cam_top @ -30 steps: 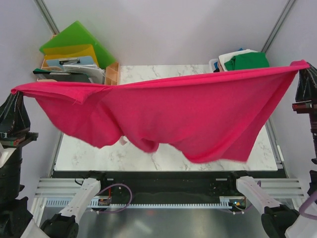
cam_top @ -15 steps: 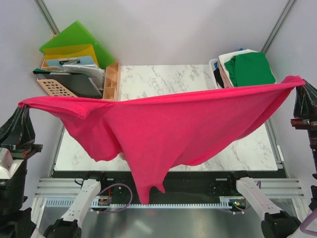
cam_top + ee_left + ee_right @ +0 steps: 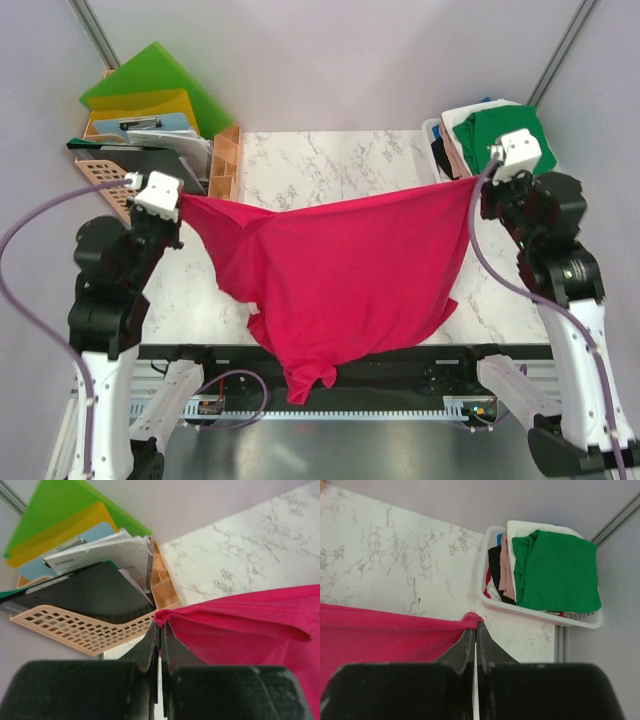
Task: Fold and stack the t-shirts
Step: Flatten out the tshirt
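Note:
A crimson-pink t-shirt (image 3: 340,275) hangs stretched between my two grippers above the marble table (image 3: 330,160), its lower part drooping past the near edge. My left gripper (image 3: 180,205) is shut on the shirt's left corner, which shows in the left wrist view (image 3: 165,616). My right gripper (image 3: 478,185) is shut on the right corner, seen in the right wrist view (image 3: 472,619). Other folded t-shirts, a green one (image 3: 505,130) on top with white, beige-pink and black beside it (image 3: 502,565), sit in a white basket (image 3: 540,614) at the back right.
Green (image 3: 150,75) and yellow (image 3: 140,105) plastic folders, papers, a dark folder (image 3: 75,592) and a peach lattice tray (image 3: 70,630) crowd the back left. A small wooden compartment box (image 3: 226,160) stands at the table's left edge. Metal rails run along the near edge.
Both arms have swung inward and lowered. The shirt, earlier spread wide at camera height, now hangs narrower and lower over the table, its tail draping over the front edge.

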Robot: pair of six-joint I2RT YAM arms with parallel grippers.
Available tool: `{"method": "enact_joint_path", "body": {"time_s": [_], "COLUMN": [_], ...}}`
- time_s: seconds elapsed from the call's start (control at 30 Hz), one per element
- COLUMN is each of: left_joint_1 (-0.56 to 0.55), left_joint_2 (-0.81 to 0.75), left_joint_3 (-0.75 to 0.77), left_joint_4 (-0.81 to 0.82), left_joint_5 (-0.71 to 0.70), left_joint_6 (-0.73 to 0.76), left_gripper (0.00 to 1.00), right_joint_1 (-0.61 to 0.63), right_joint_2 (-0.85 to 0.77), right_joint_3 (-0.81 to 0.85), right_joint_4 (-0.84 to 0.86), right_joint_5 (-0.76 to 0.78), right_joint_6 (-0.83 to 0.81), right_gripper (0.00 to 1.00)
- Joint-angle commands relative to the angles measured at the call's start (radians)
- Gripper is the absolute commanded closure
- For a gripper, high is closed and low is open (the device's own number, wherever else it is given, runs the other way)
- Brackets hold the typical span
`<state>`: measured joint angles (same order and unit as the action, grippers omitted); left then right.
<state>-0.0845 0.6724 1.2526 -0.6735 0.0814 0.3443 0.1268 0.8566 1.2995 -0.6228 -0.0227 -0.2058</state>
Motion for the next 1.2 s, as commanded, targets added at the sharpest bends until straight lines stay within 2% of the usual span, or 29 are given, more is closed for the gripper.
{"method": "enact_joint_path", "body": {"time_s": [0.0, 0.13, 0.2, 0.23, 0.43, 0.47, 0.53, 0.63, 0.73, 0.77, 0.8, 0.87, 0.97, 1.17], "left_joint_1": [0.008, 0.008, 0.008, 0.008, 0.006, 0.005, 0.002, -0.004, -0.017, -0.021, -0.029, -0.037, -0.04, -0.04], "left_joint_2": [0.071, 0.225, 0.338, 0.38, 0.769, 0.808, 0.913, 1.015, 1.064, 1.088, 1.096, 1.109, 1.102, 0.998], "left_joint_3": [-0.042, -0.082, -0.088, -0.081, 0.1, 0.157, 0.214, 0.323, 0.392, 0.413, 0.419, 0.412, 0.367, 0.233], "left_joint_4": [0.155, 0.264, 0.311, 0.349, 0.396, 0.402, 0.411, 0.397, 0.387, 0.379, 0.374, 0.382, 0.423, 0.508], "left_joint_5": [-0.005, 0.004, 0.009, 0.011, 0.012, 0.008, -0.021, -0.043, -0.063, -0.068, -0.071, -0.113, -0.17, -0.256], "left_joint_6": [0.005, 0.027, 0.027, 0.024, -0.001, 0.001, -0.001, -0.007, -0.013, -0.007, 0.001, 0.019, 0.039, 0.084], "left_gripper": [0.98, 0.98, 0.98, 0.98, 0.98, 0.98, 0.98, 0.98, 0.98, 0.95, 0.84, 0.47, 0.39, 0.35], "right_joint_1": [-0.004, -0.003, -0.004, -0.004, 0.019, 0.02, 0.027, 0.036, 0.053, 0.059, 0.062, 0.065, 0.073, 0.08], "right_joint_2": [0.094, 0.363, 0.47, 0.578, 1.011, 1.059, 1.181, 1.309, 1.39, 1.403, 1.406, 1.382, 1.285, 1.031], "right_joint_3": [-0.045, -0.029, 0.03, 0.062, 0.421, 0.517, 0.607, 0.788, 0.855, 0.857, 0.851, 0.769, 0.577, 0.233], "right_joint_4": [0.201, 0.339, 0.373, 0.383, 0.365, 0.354, 0.347, 0.33, 0.33, 0.331, 0.336, 0.394, 0.526, 0.672], "right_joint_5": [0.026, -0.002, -0.013, -0.02, 0.041, 0.052, 0.093, 0.129, 0.188, 0.197, 0.228, 0.257, 0.326, 0.452], "right_joint_6": [-0.041, -0.064, -0.06, -0.058, -0.034, -0.03, -0.03, -0.038, -0.046, -0.041, -0.031, 0.0, 0.011, 0.009], "right_gripper": [1.0, 1.0, 1.0, 1.0, 1.0, 1.0, 1.0, 1.0, 0.98, 0.84, 0.68, 0.44, 0.3, 0.26]}}
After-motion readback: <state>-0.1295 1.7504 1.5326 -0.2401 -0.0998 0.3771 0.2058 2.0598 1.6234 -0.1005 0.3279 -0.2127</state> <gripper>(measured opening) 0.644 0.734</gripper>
